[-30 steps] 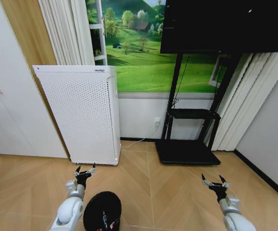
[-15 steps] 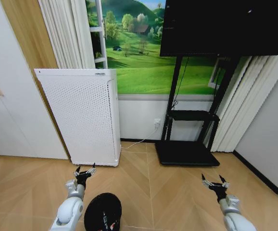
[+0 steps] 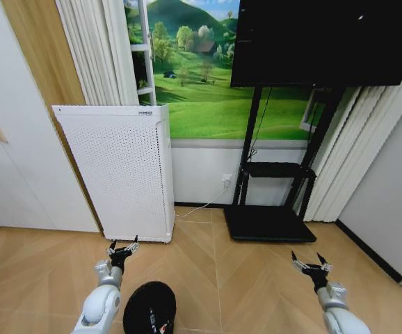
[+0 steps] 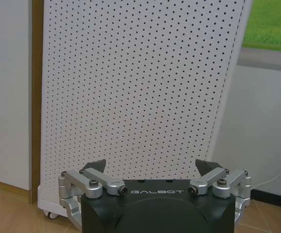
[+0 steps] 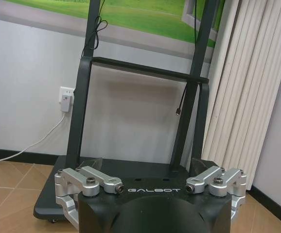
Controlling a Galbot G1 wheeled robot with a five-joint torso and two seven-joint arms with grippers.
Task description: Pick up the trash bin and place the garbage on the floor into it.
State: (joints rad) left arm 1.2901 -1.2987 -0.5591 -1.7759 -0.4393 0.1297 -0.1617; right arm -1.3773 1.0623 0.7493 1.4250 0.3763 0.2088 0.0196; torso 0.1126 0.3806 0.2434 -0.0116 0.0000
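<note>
The black round trash bin (image 3: 149, 308) stands on the wooden floor at the bottom of the head view, just right of my left arm, with small red-and-white pieces showing inside its mouth. My left gripper (image 3: 122, 247) hangs open above and slightly left of the bin, facing the white perforated appliance (image 4: 140, 92). In its wrist view the left gripper (image 4: 150, 167) holds nothing. My right gripper (image 3: 311, 261) is open low on the right, empty, and the right gripper (image 5: 145, 165) faces the black stand.
The white perforated appliance (image 3: 117, 170) stands against the wall ahead on the left. A black TV stand (image 3: 274, 188) with a flat base (image 5: 48, 199) and a cable sits ahead on the right. Curtains (image 3: 354, 146) and a wall close the right side.
The whole head view has shifted slightly downward, so the camera has moved; the bin sits lower in the picture. Both arms keep their pose.
</note>
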